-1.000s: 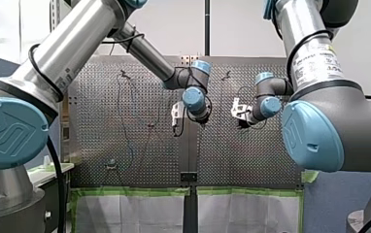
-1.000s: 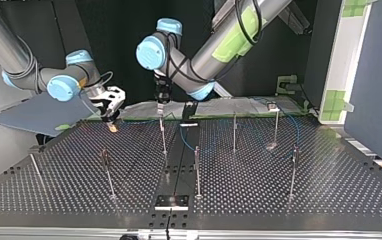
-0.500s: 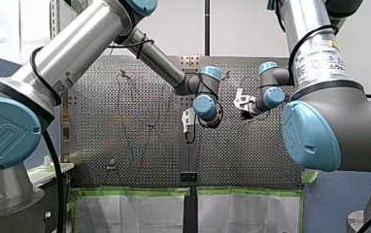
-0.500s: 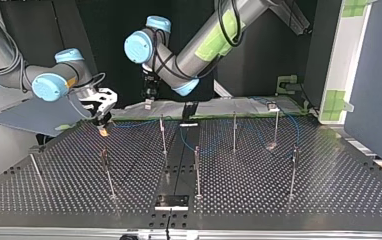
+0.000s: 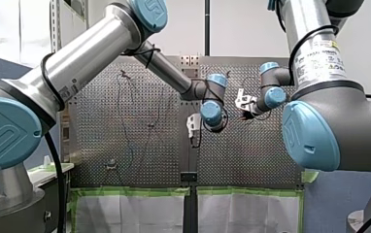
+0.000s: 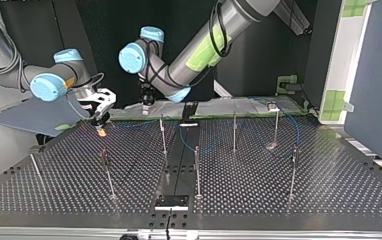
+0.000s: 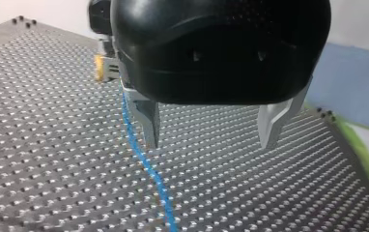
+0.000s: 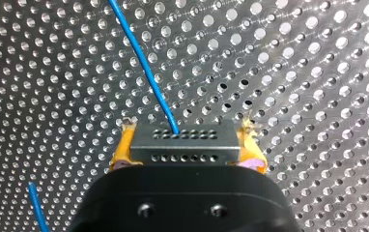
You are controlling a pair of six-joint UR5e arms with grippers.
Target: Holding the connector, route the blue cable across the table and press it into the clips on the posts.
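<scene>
So my right gripper point(image 6: 100, 126) is clamped on the connector point(image 8: 183, 141). In the right wrist view the little grey block sits square between the yellow pads point(image 8: 120, 147), with the blue cable point(image 7: 146, 164) coming straight out of its face. It hangs just above the table point(image 6: 279, 200), at the top view's left, near the far edge.

My left gripper point(image 7: 210, 137) is released, jaws spread wide with nothing in them. It's low over the holes, and the cable runs along the table just beside one of its fingers point(image 7: 149, 121), looking outside the gap rather than in it.

The way I read it, this step is getting the free hand onto the cable so it can be fed to the posts point(image 6: 162, 135). What I'd do:

- shift the left gripper sideways so the cable sits between the fingers before closing
- close softly so the cable can slide through, more guide than clamp
- hold the connector firm and level, since any twist there runs down the line
- leave a bit of slack, because those posts look thin and a tight cable would probably bend them
- come at each clip from above and push straight down

Can't tell from here whether any clip already has cable in it, too small
</scene>
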